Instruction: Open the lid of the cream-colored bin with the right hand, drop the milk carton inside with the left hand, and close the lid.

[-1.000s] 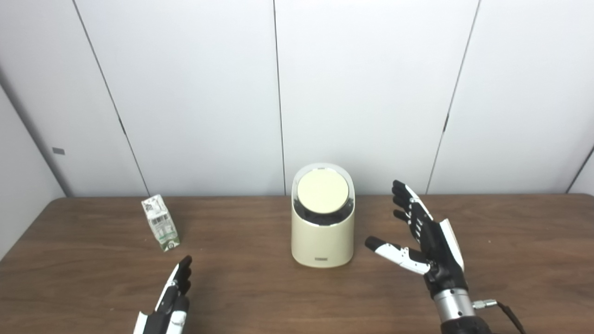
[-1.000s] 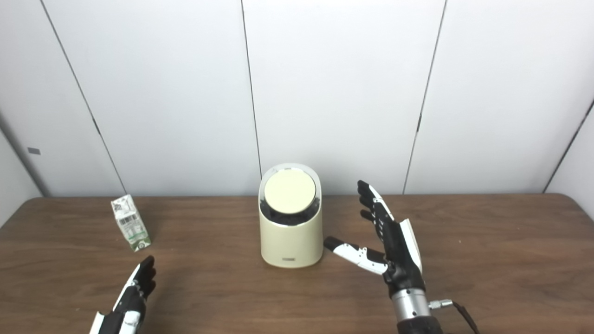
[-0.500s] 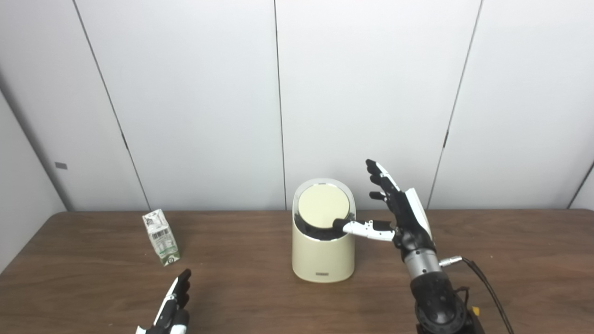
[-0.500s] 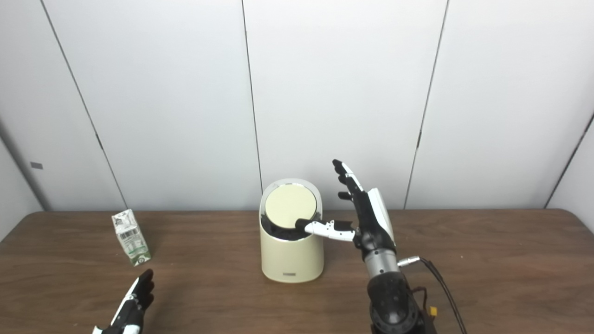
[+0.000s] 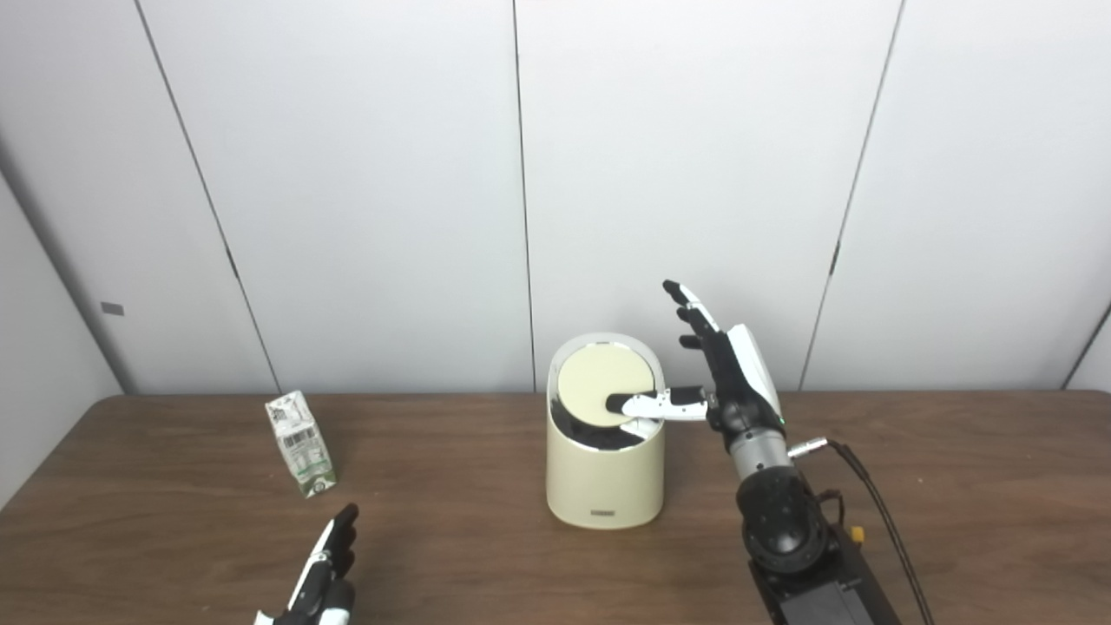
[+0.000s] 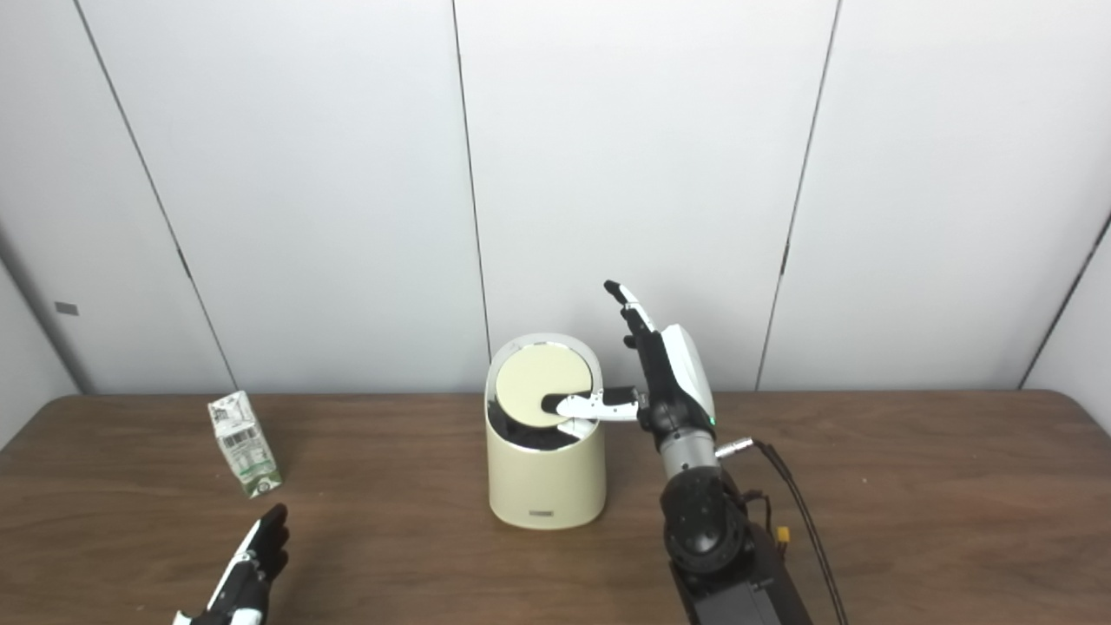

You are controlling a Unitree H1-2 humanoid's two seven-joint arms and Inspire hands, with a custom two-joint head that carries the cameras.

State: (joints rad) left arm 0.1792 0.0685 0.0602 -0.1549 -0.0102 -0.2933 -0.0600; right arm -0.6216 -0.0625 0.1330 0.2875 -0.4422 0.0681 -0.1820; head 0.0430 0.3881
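The cream-colored bin (image 5: 605, 482) stands upright at the middle of the wooden table (image 5: 955, 469). Its round lid (image 5: 599, 391) is tilted toward me and lies in the rim. My right hand (image 5: 725, 378) is open beside the bin's right side, fingers pointing up, with its thumb reaching over the lid's lower right edge. The milk carton (image 5: 300, 443) stands at the left of the table, leaning slightly. My left hand (image 5: 323, 577) is open, low at the bottom left edge, in front of the carton and apart from it.
A white panelled wall (image 5: 694, 174) runs right behind the table's far edge. A thin cable (image 5: 877, 512) trails from my right wrist down the right arm.
My right hand has risen from the table at the bin's right and moved left, bringing its thumb onto the lid's edge. The camera tilted slightly. The left hand and carton stayed put.
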